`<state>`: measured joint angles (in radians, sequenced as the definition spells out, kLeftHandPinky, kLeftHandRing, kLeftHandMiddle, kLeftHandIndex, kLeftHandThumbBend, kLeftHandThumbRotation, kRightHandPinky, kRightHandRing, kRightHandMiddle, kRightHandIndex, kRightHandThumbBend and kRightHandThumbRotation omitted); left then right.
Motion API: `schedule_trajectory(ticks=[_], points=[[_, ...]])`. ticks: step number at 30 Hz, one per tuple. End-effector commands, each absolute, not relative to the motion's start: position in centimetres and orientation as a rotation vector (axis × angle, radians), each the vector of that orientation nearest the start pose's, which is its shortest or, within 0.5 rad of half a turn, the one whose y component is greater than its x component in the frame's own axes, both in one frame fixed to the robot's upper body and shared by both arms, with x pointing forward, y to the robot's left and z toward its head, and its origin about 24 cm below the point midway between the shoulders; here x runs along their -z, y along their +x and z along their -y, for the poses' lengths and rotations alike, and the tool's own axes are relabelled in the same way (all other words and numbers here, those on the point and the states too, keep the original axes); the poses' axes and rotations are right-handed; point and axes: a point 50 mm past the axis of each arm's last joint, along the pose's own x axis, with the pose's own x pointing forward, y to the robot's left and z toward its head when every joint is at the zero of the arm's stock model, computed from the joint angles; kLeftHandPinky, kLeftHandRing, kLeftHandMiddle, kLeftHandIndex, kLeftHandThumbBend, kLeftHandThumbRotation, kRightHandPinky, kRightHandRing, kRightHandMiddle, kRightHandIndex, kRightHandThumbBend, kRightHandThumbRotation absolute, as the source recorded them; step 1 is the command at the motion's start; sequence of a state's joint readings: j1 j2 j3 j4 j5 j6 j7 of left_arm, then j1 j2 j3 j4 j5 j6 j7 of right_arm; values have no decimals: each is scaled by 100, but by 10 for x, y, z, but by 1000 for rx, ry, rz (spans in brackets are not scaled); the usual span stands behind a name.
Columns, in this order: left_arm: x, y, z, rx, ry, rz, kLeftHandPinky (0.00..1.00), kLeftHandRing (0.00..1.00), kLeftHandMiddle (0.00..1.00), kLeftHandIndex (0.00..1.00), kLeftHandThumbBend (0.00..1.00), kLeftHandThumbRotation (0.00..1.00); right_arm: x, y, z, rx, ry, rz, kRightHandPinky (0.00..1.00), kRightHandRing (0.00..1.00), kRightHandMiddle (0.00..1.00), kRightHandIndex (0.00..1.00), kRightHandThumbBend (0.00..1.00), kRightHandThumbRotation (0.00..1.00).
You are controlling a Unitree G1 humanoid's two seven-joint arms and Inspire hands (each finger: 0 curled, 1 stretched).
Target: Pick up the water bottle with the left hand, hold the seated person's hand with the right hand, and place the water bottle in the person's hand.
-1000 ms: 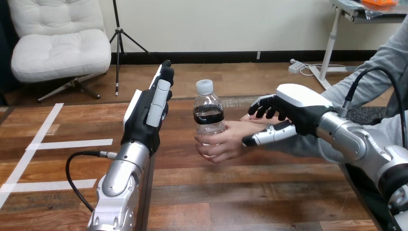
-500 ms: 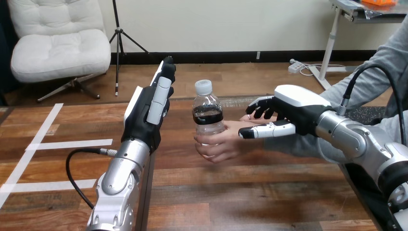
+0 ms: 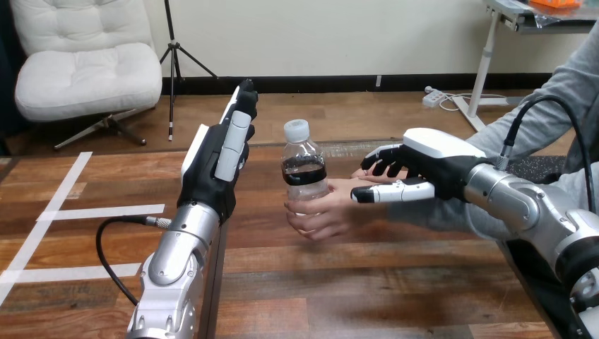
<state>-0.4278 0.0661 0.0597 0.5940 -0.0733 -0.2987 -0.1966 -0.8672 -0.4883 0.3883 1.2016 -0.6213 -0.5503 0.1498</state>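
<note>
A clear water bottle (image 3: 304, 169) with a white cap and a dark label stands upright in the person's hand (image 3: 321, 212), which grips its lower part just above the table. My left hand (image 3: 215, 166) is upright to the left of the bottle, open with straight fingers, a clear gap from it. My right hand (image 3: 438, 162) reaches in from the right over the person's wrist (image 3: 353, 185). Its fingers curl over the wrist's far side and its thumb lies straight along the near side.
The wooden table (image 3: 353, 282) has white tape lines (image 3: 63, 212) at its left. The person's grey sleeve (image 3: 452, 212) runs off to the right behind my right forearm.
My right thumb has risen from below the wrist to level with its near side. The bottle and the person's hand shifted slightly left. My left hand has barely moved.
</note>
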Motion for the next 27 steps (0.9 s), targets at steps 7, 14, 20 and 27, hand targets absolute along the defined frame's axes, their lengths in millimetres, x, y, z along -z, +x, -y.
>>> schedule_trajectory(ticks=[7, 14, 20, 27], points=[[-71, 326, -150, 194, 6, 216, 100, 100, 100, 100, 97, 100, -113, 381, 202, -462, -1050, 125, 70, 80, 82, 83, 100, 100], [-70, 318, -159, 170, 1, 223, 100, 100, 100, 98, 98, 98, -112, 373, 204, -460, -828, 189, 78, 84, 85, 86, 100, 100], [-69, 310, -167, 146, 6, 234, 100, 99, 99, 98, 96, 99, -109, 364, 202, -443, -600, 261, 80, 86, 86, 87, 100, 100], [-69, 301, -174, 134, -4, 251, 99, 98, 98, 97, 96, 99, -104, 354, 199, -452, -448, 303, 83, 88, 88, 89, 100, 100]])
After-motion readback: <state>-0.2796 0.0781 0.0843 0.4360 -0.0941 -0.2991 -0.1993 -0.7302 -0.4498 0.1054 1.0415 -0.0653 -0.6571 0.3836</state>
